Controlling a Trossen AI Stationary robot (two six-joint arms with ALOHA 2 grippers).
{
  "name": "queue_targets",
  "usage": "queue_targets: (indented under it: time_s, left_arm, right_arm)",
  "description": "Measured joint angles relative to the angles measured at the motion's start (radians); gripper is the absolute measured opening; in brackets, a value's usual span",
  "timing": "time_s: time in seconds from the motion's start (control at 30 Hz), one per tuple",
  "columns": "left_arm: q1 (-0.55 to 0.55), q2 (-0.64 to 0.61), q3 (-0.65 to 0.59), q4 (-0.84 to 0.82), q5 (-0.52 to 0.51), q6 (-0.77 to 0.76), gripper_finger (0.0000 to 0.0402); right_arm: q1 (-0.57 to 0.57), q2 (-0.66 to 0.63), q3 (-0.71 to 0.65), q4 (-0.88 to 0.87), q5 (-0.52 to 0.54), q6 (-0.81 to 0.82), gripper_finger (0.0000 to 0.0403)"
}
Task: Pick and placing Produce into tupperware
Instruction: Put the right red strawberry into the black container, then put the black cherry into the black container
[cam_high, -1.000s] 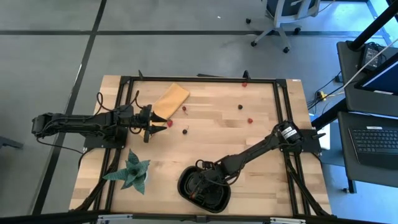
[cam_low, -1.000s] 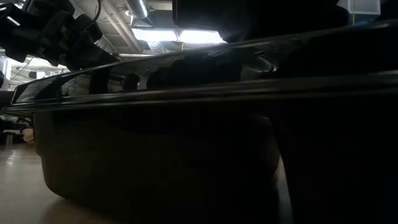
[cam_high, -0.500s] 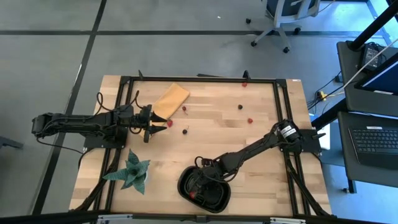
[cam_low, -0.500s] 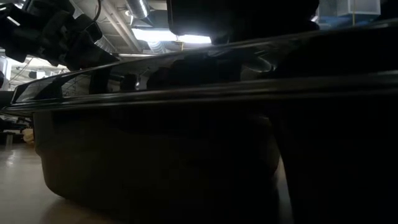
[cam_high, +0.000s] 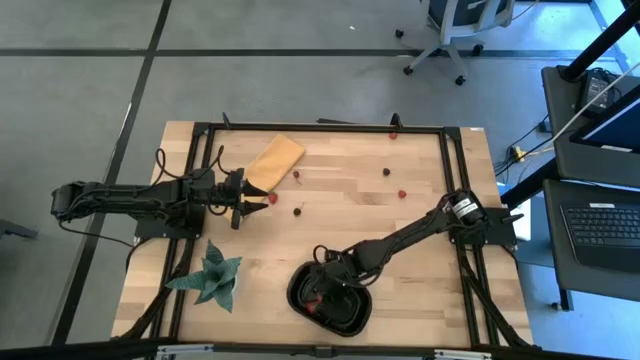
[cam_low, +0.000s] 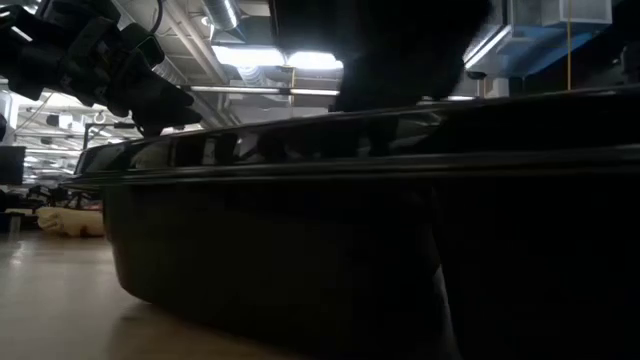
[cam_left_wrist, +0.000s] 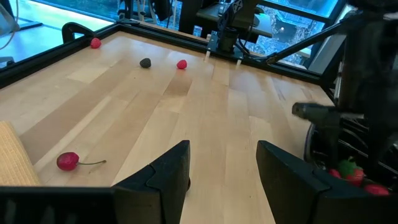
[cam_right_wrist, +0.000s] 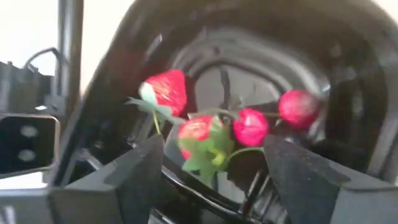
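1. High view: the black tupperware sits at the table's near edge, and everything else is placed from it. The right gripper hangs over its inner part, where red produce lies. The green plant stands to the tray's left. The left gripper waits well up-left of the tray, beside the tan folded cloth. A loose cherry lies just off the left gripper's tips, a dark berry a little nearer the tray, and more fruits lie far beyond the tray toward the back rail.

2. Low view: the tupperware's dark wall fills most of the frame; a dark arm hangs above its left end. The jaws are not visible here.

3. Left wrist view: the left gripper has its jaws spread with nothing between them. A stemmed cherry lies on the wood, and the tray with red fruit shows at the lower right edge.

4. Right wrist view: the right gripper has its jaws released and wide apart, above strawberries and cherries lying inside the tray.
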Motion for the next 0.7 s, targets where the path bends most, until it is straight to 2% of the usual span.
queue_targets:
  time_s: [0.17,0.33,0.4,0.5,0.6,0.7]
  left_arm:
    - [0.000,0.000,0.000,0.005,0.016,-0.007,0.0178]
    - [0.000,0.002,0.046,-0.018,0.107,-0.007,0.0178]
    - [0.000,0.016,0.101,-0.108,0.118,-0.007,0.0178]
    - [0.000,0.062,0.213,-0.328,0.107,0.028,0.0178]
    - [0.000,0.154,0.335,-0.505,0.074,0.054,0.0178]
    - [0.007,0.263,0.441,-0.588,0.048,0.050,0.0178]
  right_arm:
    - [-0.047,-0.091,0.000,-0.015,0.001,-0.024,0.0287]
    - [-0.108,-0.208,0.001,-0.084,0.017,-0.034,0.0288]
    - [-0.134,-0.256,0.001,-0.121,0.037,-0.031,0.0288]
    - [-0.173,-0.332,0.001,-0.172,0.078,-0.036,0.0288]
    - [-0.202,-0.399,0.001,-0.222,0.138,-0.064,0.0288]
    - [-0.219,-0.456,0.001,-0.268,0.211,-0.084,0.0288]
